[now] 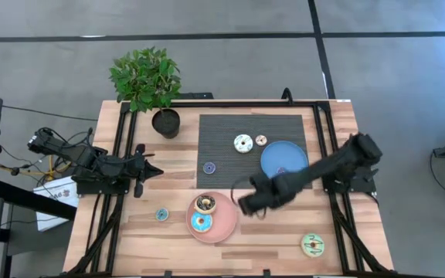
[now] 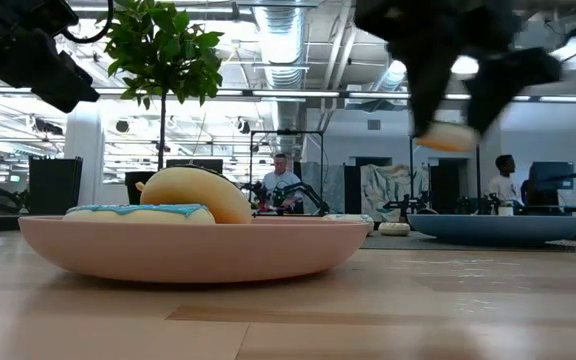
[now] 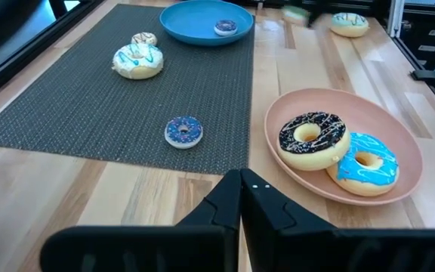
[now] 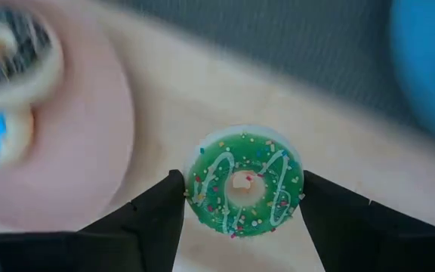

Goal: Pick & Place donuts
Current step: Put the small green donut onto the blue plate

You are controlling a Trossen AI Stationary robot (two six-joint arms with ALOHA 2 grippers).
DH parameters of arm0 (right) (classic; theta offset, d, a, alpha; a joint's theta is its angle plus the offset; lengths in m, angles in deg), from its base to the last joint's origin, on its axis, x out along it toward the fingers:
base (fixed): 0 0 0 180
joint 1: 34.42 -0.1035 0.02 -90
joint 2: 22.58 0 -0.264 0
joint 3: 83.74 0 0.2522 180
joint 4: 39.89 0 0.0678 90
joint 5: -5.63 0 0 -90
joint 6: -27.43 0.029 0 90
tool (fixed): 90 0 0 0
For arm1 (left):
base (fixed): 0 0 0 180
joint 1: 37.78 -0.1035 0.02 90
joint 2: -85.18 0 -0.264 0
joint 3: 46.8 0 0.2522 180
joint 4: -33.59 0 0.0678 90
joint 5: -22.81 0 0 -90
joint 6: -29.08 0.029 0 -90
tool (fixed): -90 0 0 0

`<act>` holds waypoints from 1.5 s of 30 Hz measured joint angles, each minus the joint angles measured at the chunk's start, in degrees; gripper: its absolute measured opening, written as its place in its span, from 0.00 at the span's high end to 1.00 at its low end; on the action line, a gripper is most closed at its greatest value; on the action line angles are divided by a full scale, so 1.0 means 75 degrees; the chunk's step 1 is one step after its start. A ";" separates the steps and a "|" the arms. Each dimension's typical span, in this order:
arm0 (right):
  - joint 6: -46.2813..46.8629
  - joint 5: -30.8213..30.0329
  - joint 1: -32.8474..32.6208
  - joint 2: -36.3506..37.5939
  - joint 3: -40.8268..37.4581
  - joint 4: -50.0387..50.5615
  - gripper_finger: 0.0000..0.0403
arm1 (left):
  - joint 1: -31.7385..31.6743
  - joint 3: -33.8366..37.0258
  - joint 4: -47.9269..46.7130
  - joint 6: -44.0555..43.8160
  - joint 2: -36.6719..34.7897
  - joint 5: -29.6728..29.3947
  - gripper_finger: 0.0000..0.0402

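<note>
Right gripper (image 4: 240, 198): fingers clamp small green donut (image 4: 242, 184) above bench, beside pink plate (image 1: 226, 225).
Left gripper (image 1: 141, 171): closed, empty, left edge.
Risk: thin edge grip; donut could slip.

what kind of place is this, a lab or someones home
Most likely a robotics lab or open workshop, not a home: exposed ceiling ducts, people at other robot rigs behind, and a wooden table with two mounted arms and toy donuts.

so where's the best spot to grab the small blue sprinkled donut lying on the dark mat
Take the small blue sprinkled donut across its outer rim, coming straight down from above. It lies flat on the dark mat with bare mat all round, so a claw can straddle the ring and pinch opposite sides. It looks too low for a side approach.
</note>
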 joint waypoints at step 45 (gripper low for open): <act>-0.6148 0.1709 0.4568 0.1271 -0.3515 -0.1605 0.41 | -0.0001 -0.0003 0.0120 -0.1109 0.0002 -0.0825 1.00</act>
